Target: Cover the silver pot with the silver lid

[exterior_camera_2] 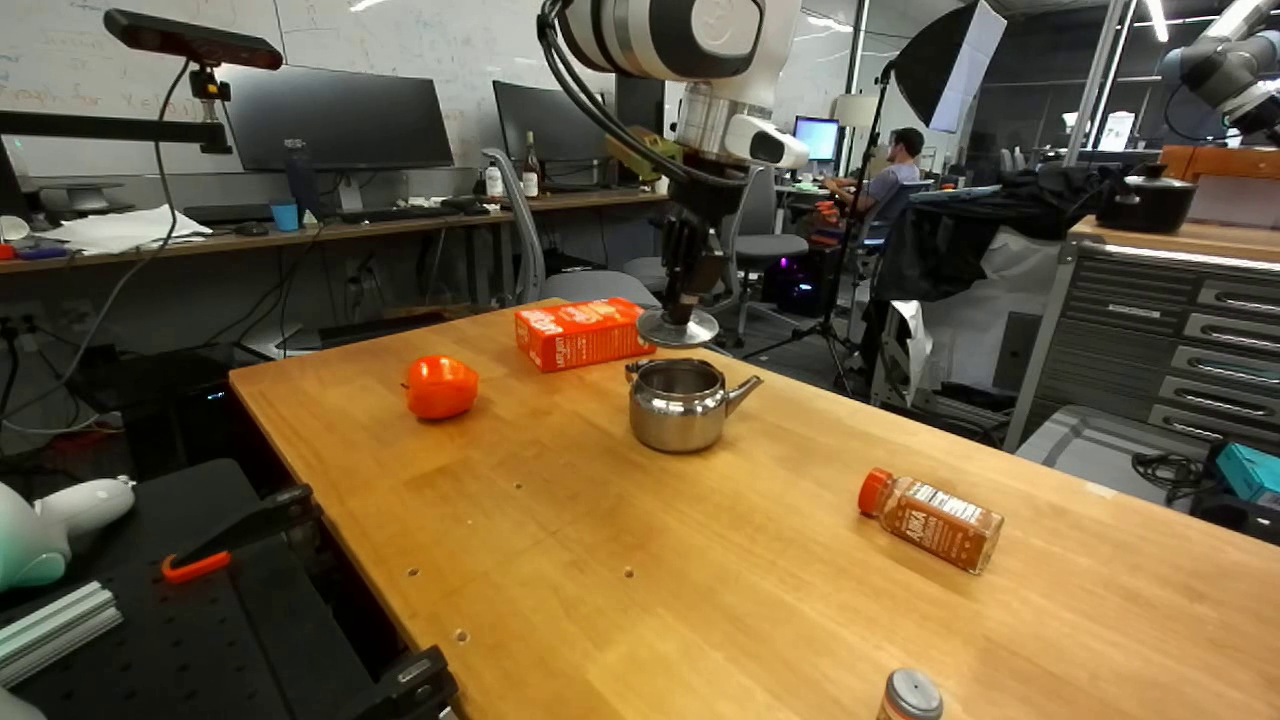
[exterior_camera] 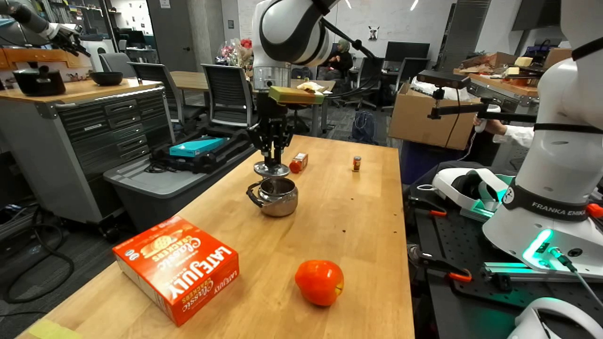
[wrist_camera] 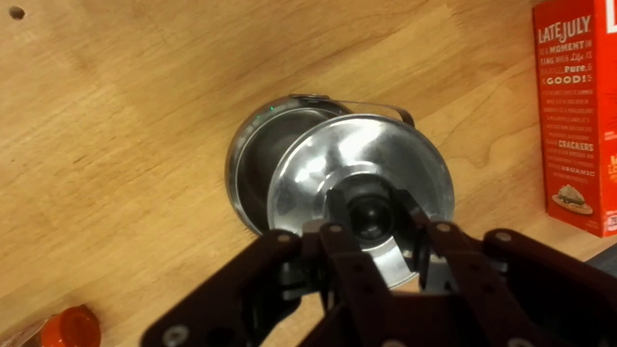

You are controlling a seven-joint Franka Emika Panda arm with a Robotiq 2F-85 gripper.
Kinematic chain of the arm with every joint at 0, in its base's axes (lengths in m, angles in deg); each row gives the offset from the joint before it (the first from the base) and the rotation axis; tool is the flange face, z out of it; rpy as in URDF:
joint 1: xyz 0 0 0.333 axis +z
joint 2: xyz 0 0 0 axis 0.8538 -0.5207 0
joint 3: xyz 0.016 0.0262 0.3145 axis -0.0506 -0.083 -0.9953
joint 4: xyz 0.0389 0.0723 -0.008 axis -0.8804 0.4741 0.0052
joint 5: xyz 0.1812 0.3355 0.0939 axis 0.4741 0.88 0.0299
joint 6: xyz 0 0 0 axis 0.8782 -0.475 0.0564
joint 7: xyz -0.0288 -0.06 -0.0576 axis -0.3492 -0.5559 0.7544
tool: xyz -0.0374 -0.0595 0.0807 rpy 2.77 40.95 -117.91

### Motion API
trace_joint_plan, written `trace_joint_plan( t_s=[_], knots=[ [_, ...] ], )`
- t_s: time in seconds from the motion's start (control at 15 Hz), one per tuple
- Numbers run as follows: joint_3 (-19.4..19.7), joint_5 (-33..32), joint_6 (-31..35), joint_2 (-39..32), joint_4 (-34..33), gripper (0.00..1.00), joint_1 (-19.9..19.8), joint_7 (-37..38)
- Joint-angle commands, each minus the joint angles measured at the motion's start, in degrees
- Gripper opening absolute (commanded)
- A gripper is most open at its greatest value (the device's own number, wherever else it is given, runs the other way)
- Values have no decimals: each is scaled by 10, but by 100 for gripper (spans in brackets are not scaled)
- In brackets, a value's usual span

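Observation:
The silver pot (exterior_camera: 281, 203) stands upright on the wooden table in both exterior views; it also shows there with a spout (exterior_camera_2: 678, 418) and a side handle. My gripper (exterior_camera: 272, 157) points down and is shut on the dark knob of the silver lid (exterior_camera: 271, 170). The lid (exterior_camera_2: 677, 329) hangs level a little above the pot's opening, apart from it. In the wrist view the gripper's fingers (wrist_camera: 370, 209) are on both sides of the knob. The lid (wrist_camera: 311, 176) covers part of the pot (wrist_camera: 233, 166), whose dark inside shows on the left.
A red cracker box (exterior_camera: 176, 268) lies near the pot and shows in the wrist view (wrist_camera: 571, 120). A red ball-like fruit (exterior_camera_2: 441, 388) stands near the table edge. A red-capped spice bottle (exterior_camera_2: 940, 522) lies on its side. A small jar (exterior_camera: 356, 164) stands farther off.

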State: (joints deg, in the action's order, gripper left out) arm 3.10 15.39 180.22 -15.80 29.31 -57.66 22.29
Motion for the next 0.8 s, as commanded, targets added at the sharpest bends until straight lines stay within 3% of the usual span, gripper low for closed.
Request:
trace_joint_plan(
  t_s=[0.0, 0.73],
  knots=[
    [3, 7, -13, -27, -35, 7, 0, -5],
    [13, 3, -18, -78, -63, 7, -3, 1]
  ],
)
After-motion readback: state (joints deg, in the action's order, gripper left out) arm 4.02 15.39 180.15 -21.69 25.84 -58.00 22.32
